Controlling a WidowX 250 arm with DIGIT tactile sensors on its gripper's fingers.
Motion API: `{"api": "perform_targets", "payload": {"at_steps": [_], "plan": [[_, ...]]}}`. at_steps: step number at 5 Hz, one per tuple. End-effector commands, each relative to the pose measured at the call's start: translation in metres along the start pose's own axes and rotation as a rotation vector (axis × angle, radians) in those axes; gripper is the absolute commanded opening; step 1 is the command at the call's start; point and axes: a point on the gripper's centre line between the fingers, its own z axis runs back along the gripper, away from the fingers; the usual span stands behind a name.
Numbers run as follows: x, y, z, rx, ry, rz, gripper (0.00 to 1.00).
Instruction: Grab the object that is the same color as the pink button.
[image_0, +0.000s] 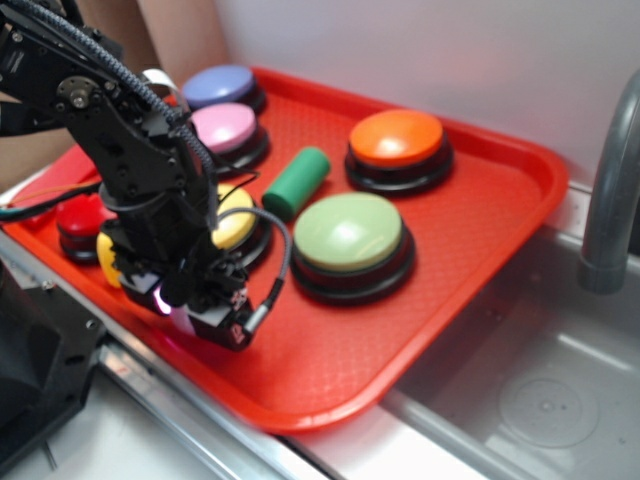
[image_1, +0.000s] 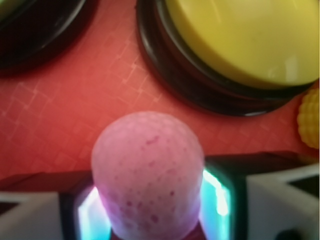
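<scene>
The gripper (image_1: 150, 210) is pinching the pink ball (image_1: 147, 170) at the lower middle of the wrist view, just over the red tray (image_0: 480, 290). Grab looks done; only lifting clear remains.

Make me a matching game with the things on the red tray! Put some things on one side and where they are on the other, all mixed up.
Things:
1. pink ball
2. green cylinder
3. pink button
4. orange button

Places:
A. far side of the tray, nearest the grey tap
B. between the pads of the pincer
C. lying between the yellow button and the orange button
D. just in front of the blue-purple button

Pairs: 1-B, 2-C, 3-D, 4-A
</scene>
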Motion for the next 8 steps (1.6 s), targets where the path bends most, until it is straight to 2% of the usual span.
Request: {"api": "perform_targets", "payload": {"at_steps": [1,2,3,4,5,6,7,8], "plan": [[0.023,0.015,0.033,-0.089,0.051,0.007,0.03],[0.032,0.023,0.060,-0.096,0.001,0.008,0.04],[0.049,0.041,0.111,-0.074,-0.096,-0.014,0.06],[0.065,0.059,0.142,-0.081,-0.142,0.021,0.13],[0.080,0.075,0.162,-0.072,-0.174,0.049,0.12],[0.099,0.094,0.170,-0.058,-0.163,0.063,0.10],[0.103,0.094,0.159,-0.092,-0.093,0.029,0.12],[0.103,0.094,0.159,-0.092,-0.093,0.029,1.00]]}}
